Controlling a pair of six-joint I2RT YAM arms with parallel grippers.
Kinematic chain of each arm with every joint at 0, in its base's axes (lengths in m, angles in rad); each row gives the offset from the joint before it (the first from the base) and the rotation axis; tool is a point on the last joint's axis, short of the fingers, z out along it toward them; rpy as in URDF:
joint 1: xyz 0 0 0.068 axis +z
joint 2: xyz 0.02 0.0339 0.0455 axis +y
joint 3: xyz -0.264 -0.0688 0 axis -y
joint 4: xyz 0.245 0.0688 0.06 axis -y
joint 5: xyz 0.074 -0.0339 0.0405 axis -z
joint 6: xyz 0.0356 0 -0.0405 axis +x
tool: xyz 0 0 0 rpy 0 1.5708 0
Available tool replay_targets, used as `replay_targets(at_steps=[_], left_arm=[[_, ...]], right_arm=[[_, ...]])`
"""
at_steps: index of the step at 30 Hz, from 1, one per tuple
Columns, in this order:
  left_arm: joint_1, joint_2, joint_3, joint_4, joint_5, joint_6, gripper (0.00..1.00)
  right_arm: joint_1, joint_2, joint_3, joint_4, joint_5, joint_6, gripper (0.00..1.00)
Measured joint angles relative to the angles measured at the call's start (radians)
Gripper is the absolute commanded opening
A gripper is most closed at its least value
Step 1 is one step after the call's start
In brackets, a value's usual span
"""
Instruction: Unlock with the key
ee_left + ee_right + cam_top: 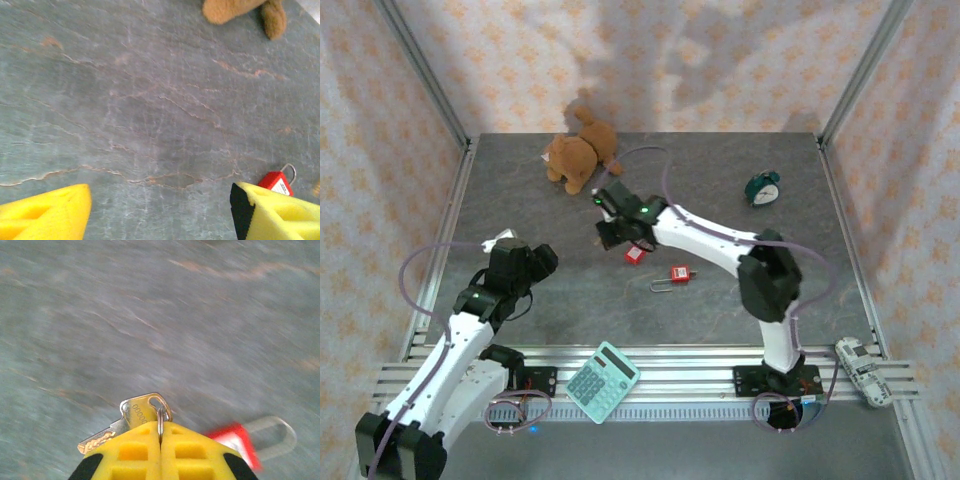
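key (127, 415) hangs pinched by its ring between the pressed-together fingers of the right gripper (160, 437), over the grey table (540, 200). red padlock (680, 272) lies flat on the table near that arm. left gripper (160, 215) hovers with fingers spread, holding nothing.

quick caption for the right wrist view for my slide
Right gripper shut on the key, a blurred red padlock lying on the grey table beside it.
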Motion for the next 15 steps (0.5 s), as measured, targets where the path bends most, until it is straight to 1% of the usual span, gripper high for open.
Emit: replay_targets(at_steps=[3, 5, 7, 10, 14, 15], left_arm=[[-0.014, 0.050, -0.003, 0.046, 0.027, -0.002, 0.73], [-0.035, 0.074, -0.003, 0.075, 0.034, -0.008, 0.73], [-0.062, 0.097, -0.003, 0.103, 0.037, -0.016, 0.73], [-0.095, 0.117, -0.003, 0.138, 0.037, -0.023, 0.72], [-0.113, 0.119, -0.004, 0.163, 0.034, -0.031, 0.72], [-0.113, 0.119, -0.005, 0.167, 0.033, -0.034, 0.72]], right_arm=[[-0.100, -0.093, -0.181, 0.019, 0.040, 0.031, 0.00], [-0.165, -0.112, -0.273, 0.029, 0.078, 0.058, 0.00], [-0.206, -0.111, -0.343, 0.036, 0.119, 0.087, 0.00], [-0.220, -0.106, -0.417, 0.037, 0.158, 0.128, 0.00], [-0.214, -0.095, -0.441, 0.068, 0.161, 0.166, 0.00], [-0.213, -0.090, -0.441, 0.077, 0.161, 0.175, 0.04]])
